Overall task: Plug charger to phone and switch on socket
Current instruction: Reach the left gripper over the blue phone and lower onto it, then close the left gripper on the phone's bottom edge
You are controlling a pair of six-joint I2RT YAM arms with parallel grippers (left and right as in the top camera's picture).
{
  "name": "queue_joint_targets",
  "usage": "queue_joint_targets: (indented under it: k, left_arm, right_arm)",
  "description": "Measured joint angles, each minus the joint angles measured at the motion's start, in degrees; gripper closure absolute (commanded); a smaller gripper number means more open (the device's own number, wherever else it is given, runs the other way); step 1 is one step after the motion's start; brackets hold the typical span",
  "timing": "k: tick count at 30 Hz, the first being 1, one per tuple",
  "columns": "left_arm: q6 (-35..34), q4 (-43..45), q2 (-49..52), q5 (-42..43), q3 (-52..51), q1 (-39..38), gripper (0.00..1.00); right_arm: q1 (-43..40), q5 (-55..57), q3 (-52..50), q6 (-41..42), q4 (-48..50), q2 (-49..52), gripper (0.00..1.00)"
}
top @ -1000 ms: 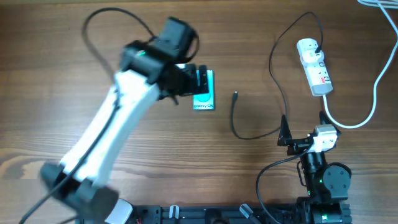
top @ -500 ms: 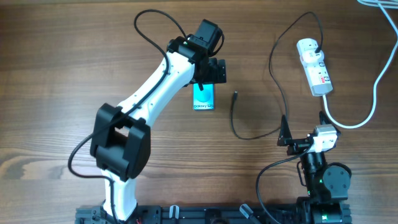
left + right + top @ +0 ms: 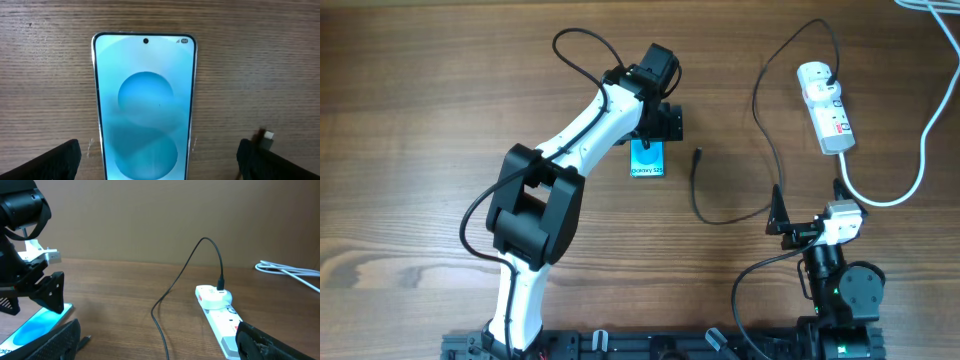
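The phone (image 3: 647, 160) lies flat on the table, turquoise screen up, white text strip at its near end. It takes up about a third of the left wrist view (image 3: 145, 105). My left gripper (image 3: 658, 122) is open over the phone's far end, one finger on each side of it (image 3: 159, 155). The charger's thin black cable (image 3: 760, 130) runs from the socket (image 3: 825, 105) to its free plug (image 3: 698, 154), which lies right of the phone, apart from it. My right gripper (image 3: 778, 215) is open and empty (image 3: 157, 330), by the cable (image 3: 175, 285) and facing the socket (image 3: 220, 310).
A thick white cord (image 3: 915, 165) loops from the socket's near end out to the right and back edge. The left arm's own black cable arcs above the table at the back left (image 3: 585, 45). The table is bare wood.
My left arm has swung to the right and settled with its open gripper over the far end of the phone. The phone, charger and right arm have not moved.
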Motion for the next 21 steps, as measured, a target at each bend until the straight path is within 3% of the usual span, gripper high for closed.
queue_joint_targets:
  k: [21]
  left_arm:
    - [-0.07,6.62,1.62,-4.31,-5.40,-1.68,0.00]
  right_arm:
    - [0.00,0.00,0.00,0.00,0.00,0.00,0.00]
